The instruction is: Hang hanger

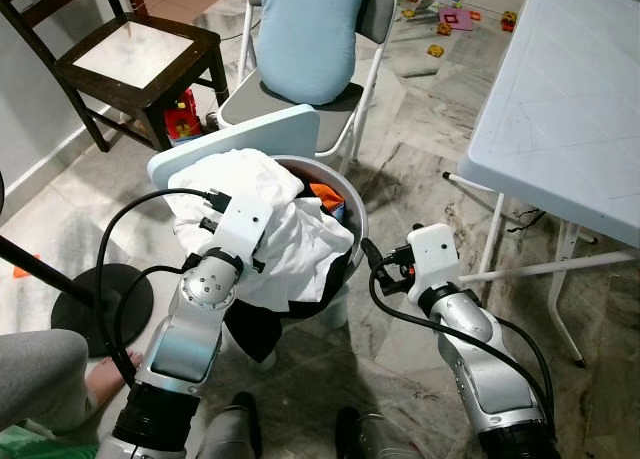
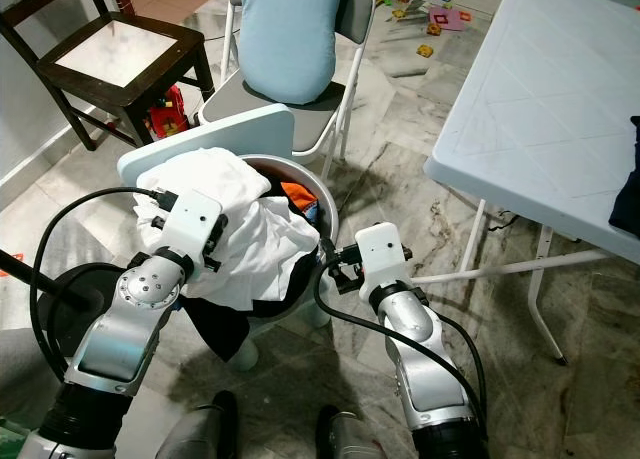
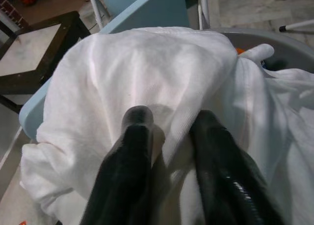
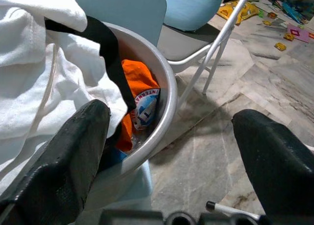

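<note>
A grey laundry basket point(image 1: 352, 211) stands in front of me, heaped with a white garment point(image 1: 250, 174). An orange cloth point(image 4: 140, 80) lies inside it and a black cloth point(image 1: 258, 324) hangs over its front. My left gripper point(image 3: 171, 124) rests on top of the white garment with a fold of it pinched between the two black fingers. To the basket's right, my right gripper point(image 4: 171, 137) is spread wide open beside the rim with nothing between its fingers. Black cloth lies under the white garment near the rim.
A pale blue plastic panel point(image 1: 240, 139) rises behind the basket. Beyond it stand a folding chair with a light blue cushion point(image 1: 305, 29) and a dark wooden chair point(image 1: 130, 54). At the right is a white folding table point(image 1: 570, 99). A black stand base point(image 1: 100, 299) and a person's leg point(image 1: 40, 379) are at the left.
</note>
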Robot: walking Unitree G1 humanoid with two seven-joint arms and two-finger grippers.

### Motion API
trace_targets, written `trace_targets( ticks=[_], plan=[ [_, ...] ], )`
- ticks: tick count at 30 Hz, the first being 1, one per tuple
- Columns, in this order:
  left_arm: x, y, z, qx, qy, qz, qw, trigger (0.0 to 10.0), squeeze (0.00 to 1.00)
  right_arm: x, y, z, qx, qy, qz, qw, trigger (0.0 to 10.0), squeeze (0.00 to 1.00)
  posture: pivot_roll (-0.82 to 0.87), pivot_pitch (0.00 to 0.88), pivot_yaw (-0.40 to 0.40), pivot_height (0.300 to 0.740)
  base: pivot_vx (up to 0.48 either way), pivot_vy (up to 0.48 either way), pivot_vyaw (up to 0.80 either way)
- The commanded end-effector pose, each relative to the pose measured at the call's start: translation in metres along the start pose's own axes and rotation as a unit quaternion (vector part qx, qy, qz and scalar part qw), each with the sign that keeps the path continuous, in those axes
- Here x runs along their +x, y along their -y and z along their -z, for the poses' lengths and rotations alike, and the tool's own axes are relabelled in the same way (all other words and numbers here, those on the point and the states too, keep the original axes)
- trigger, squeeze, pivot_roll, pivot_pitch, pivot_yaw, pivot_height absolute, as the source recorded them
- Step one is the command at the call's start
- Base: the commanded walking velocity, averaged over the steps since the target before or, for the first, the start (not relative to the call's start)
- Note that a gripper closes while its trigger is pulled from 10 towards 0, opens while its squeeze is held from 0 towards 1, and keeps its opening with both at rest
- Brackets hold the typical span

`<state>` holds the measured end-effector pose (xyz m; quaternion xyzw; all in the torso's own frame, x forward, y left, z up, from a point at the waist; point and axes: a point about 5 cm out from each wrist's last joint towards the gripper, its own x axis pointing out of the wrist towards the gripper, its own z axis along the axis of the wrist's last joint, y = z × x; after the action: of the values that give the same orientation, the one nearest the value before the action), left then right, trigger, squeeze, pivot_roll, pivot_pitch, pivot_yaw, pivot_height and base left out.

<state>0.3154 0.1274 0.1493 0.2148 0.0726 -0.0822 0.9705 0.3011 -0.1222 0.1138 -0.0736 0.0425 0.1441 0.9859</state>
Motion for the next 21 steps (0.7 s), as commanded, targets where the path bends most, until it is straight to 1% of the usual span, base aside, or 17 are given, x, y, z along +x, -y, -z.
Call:
trace_targets(
  ticks=[1,4,9,12,16,21],
  plan=[
    [-0.001,-0.004,-0.007,-0.005,0.017,-0.020,1.000,0.0,0.00,-0.002,0.001,0.005,0.004,-0.010,0.004,1.000,10.0,0.00,0.03,0.241,-0.066,0.740,0.000,0.000,0.00],
    [-0.001,-0.009,-0.010,-0.011,0.026,-0.041,0.999,0.0,0.00,-0.002,0.001,0.004,0.005,-0.010,0.005,1.000,10.0,0.00,0.03,0.240,-0.065,0.740,0.000,0.000,0.00],
    [0.001,-0.015,-0.014,-0.024,0.034,-0.060,0.997,0.0,0.00,-0.001,0.000,0.004,0.005,-0.009,0.004,1.000,10.0,0.00,0.03,0.240,-0.063,0.740,0.000,0.000,0.00],
    [0.001,-0.016,-0.014,-0.029,0.034,-0.063,0.997,0.0,0.00,-0.002,0.000,0.004,0.005,-0.009,0.005,1.000,10.0,0.00,0.03,0.240,-0.063,0.740,0.000,0.000,0.00],
    [0.001,-0.014,-0.009,-0.042,0.023,-0.061,0.997,0.0,0.00,-0.002,0.001,0.005,0.006,-0.010,0.006,1.000,10.0,0.00,0.03,0.241,-0.062,0.740,0.000,0.000,0.00],
    [0.007,-0.019,-0.020,-0.055,0.057,-0.074,0.994,0.0,0.00,-0.002,0.000,0.005,0.006,-0.010,0.006,1.000,10.0,0.00,0.03,0.241,-0.062,0.740,0.000,0.000,0.00]
  ],
)
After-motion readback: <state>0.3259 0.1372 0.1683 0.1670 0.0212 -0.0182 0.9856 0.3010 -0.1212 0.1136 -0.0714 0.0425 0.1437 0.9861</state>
